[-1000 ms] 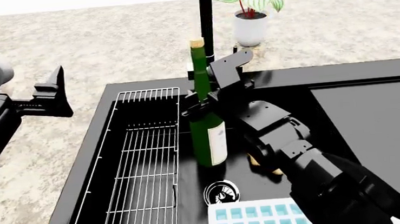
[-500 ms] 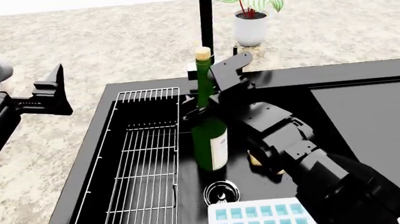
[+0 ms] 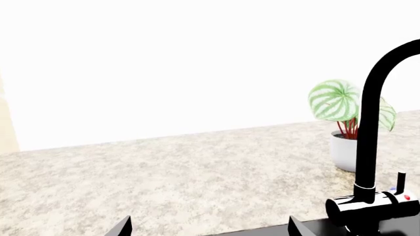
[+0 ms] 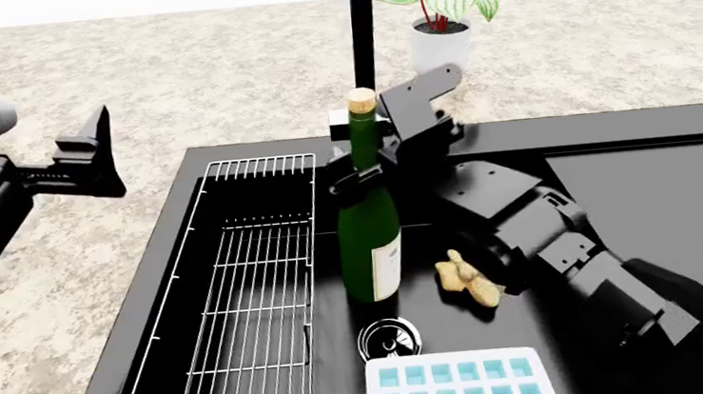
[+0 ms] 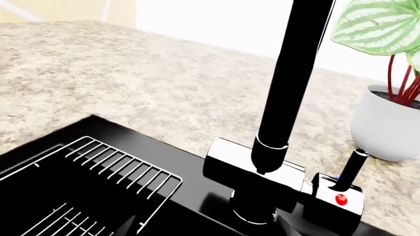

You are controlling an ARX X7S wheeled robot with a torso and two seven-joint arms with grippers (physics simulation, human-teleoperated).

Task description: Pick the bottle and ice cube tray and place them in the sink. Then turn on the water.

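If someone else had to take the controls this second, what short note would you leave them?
Right gripper: open beside the bottle's neck, near the tap.
Left gripper: open, empty, over the counter left of the sink.
Bottle: upright in the basin beside the wire rack.
Ice cube tray: flat in the basin, near the drain.
Done: both items are in the sink.
Left: turn on the tap lever; no water seen running.

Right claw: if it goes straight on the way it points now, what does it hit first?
Probably the tap: the right wrist view looks straight at its chrome-and-black base, with the lever just beside. Depth is unclear; the right claw appears open beside the bottle.
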